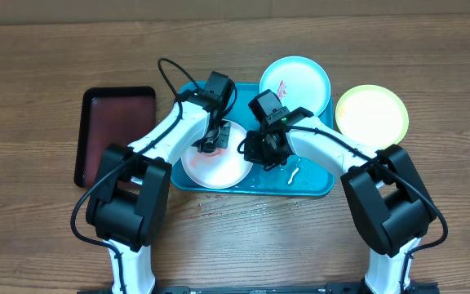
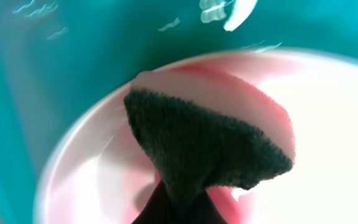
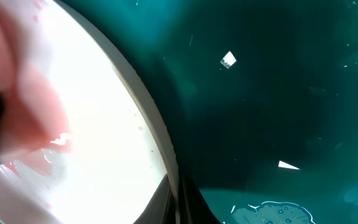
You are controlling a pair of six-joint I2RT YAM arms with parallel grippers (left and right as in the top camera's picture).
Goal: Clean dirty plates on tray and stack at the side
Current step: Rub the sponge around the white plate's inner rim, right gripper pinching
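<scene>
The white plate (image 1: 219, 167) lies in the left half of the turquoise tray (image 1: 312, 186), smeared red and wet. My left gripper (image 1: 211, 144) is shut on a pink sponge with a dark green scouring face (image 2: 210, 143), pressed onto the plate (image 2: 334, 130) near its far rim. My right gripper (image 1: 256, 150) is shut on the plate's right rim (image 3: 160, 140), one finger inside and one outside. The pale cyan plate (image 1: 297, 82), with a red smear, sits at the tray's far right corner. The yellow-green plate (image 1: 372, 113) rests on the wooden table (image 1: 431, 65) to the right.
A black tray with a dark red inside (image 1: 114, 135) lies on the table left of the turquoise tray. A small white scrap (image 1: 294, 174) and a puddle (image 3: 272, 211) sit on the tray floor (image 3: 266, 93) right of the white plate.
</scene>
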